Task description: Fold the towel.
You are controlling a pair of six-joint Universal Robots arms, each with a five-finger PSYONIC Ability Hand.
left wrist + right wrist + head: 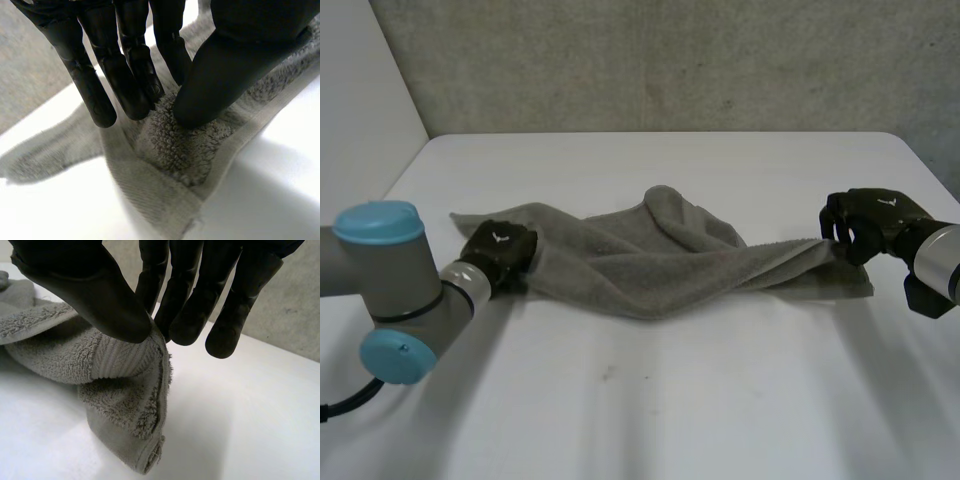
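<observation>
1. The grey towel [650, 255] was laid crumpled on the bench [670, 420].
2. One end was pinched by the left robot hand [498, 248].
3. The opposite end was pinched by the right robot hand [868, 222].

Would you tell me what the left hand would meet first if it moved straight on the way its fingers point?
The towel: the left hand pinches a bunched fold of it, and the white table probably lies right beneath.
</observation>
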